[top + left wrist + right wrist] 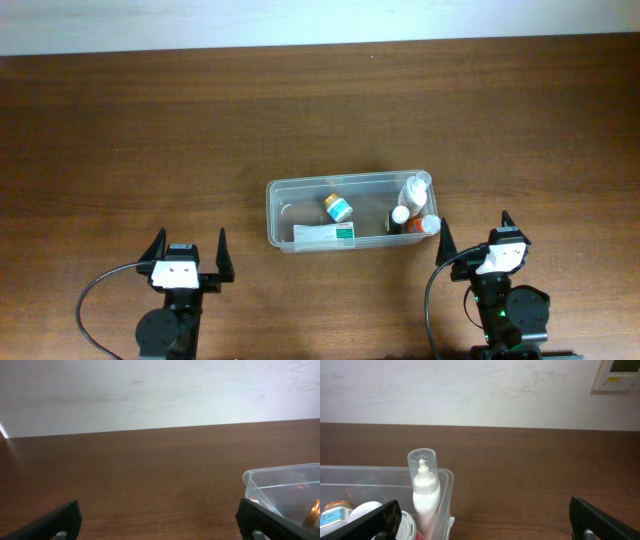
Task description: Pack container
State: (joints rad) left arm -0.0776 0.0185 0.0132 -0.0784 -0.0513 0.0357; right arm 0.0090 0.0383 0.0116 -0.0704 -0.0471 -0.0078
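The clear container (283, 188) sits mid-table. Inside it lie a white and green tube (324, 233), a small bottle with a teal label (337, 208), a white spray bottle with a clear cap (415, 188) and two more small bottles (415, 223) at its right end. My left gripper (187, 252) is open and empty, in front of and left of the container; its wrist view shows the container's corner (260, 480). My right gripper (474, 234) is open and empty, just off the container's right front corner; its wrist view shows the spray bottle (424, 490) inside the container (447, 482).
The brown wooden table (150, 130) runs back to a white wall (150, 390). A wall control panel (620, 372) shows at the upper right of the right wrist view.
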